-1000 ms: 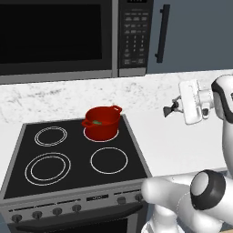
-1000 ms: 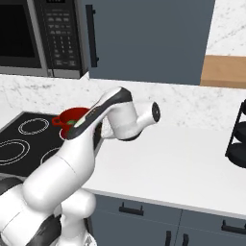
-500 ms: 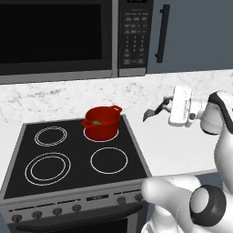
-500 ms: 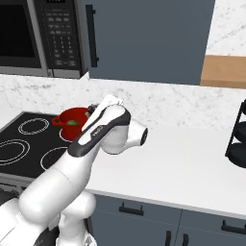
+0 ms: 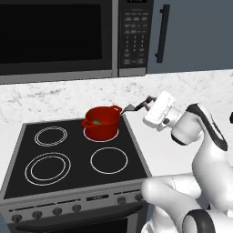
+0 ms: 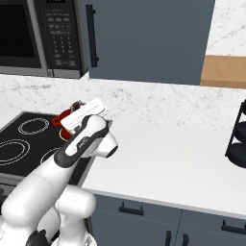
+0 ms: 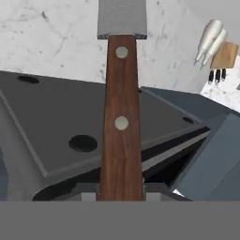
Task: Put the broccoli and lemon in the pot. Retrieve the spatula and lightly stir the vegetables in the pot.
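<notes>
1. Jaws are closed tight on the spatula (image 5: 135, 107), gripping its brown wooden handle; in the hand view that handle (image 7: 121, 117) runs straight up from between the dark finger tips, with two pale rivets and a grey blade at the top.
2. The gripper (image 5: 148, 101) hangs above the counter (image 5: 166, 150) just right of the stove (image 5: 73, 159), with the spatula's dark blade reaching left toward the rim of the pot (image 5: 102, 123).
3. In the right base view the white hand (image 6: 86, 115) sits in front of the pot (image 6: 61, 120), hiding most of it.
4. A microwave (image 5: 68, 36) hangs over the stove, and a dark blue cabinet (image 5: 191, 34) with a vertical black handle stands to its right, above the gripper.
5. The pot is bright red and round with two small loop handles, and it stands on the rear right burner.
6. A small green lump, the broccoli (image 5: 96, 122), lies inside the pot near its middle.
7. The other three burner rings are bare, with the front right ring (image 5: 109, 160) just in front of the pot.
8. The white counter (image 6: 168, 163) stretches wide to the right, as far as a dark tiered rack (image 6: 238, 139) at the far edge.
9. A wooden shelf is fixed to the wall above that stretch.
10. The marbled backsplash (image 5: 54, 98) closes the space behind the stove.
</notes>
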